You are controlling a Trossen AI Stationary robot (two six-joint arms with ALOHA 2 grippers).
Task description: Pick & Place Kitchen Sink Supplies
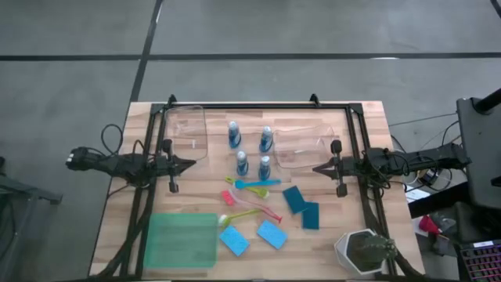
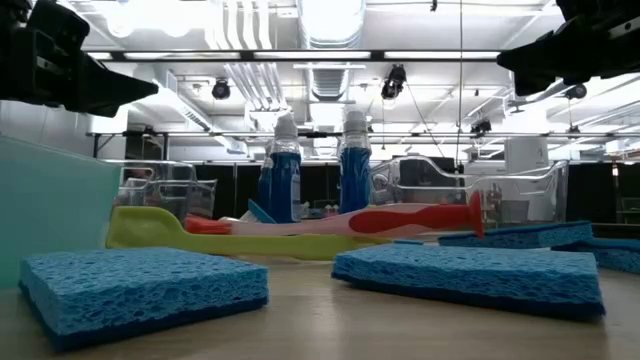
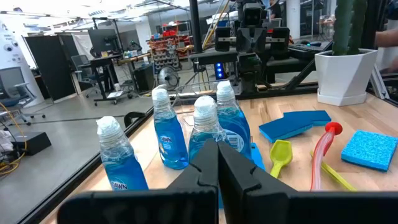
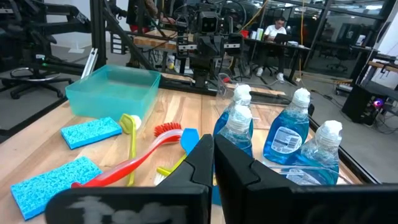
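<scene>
Several small blue bottles point(image 1: 242, 163) with pale caps stand upright in a cluster at the table's middle, between my two grippers. In front of them thin brushes point(image 1: 250, 185) in blue, yellow-green and pink lie flat. Blue and teal sponges point(image 1: 272, 233) lie flat toward the near edge. My left gripper point(image 1: 190, 164) hovers shut to the left of the bottles, pointing at them point(image 3: 217, 146). On the bottles' right, my right gripper point(image 1: 317, 167) hovers shut and faces the cluster as well point(image 4: 213, 140). Neither touches anything.
Two clear plastic bins sit at the back, one left point(image 1: 185, 133) and one right point(image 1: 305, 145). A green tray point(image 1: 182, 240) lies at the near left. A white faceted pot with a plant point(image 1: 364, 251) stands at the near right corner. Dark frame rails point(image 1: 258, 105) border the work area.
</scene>
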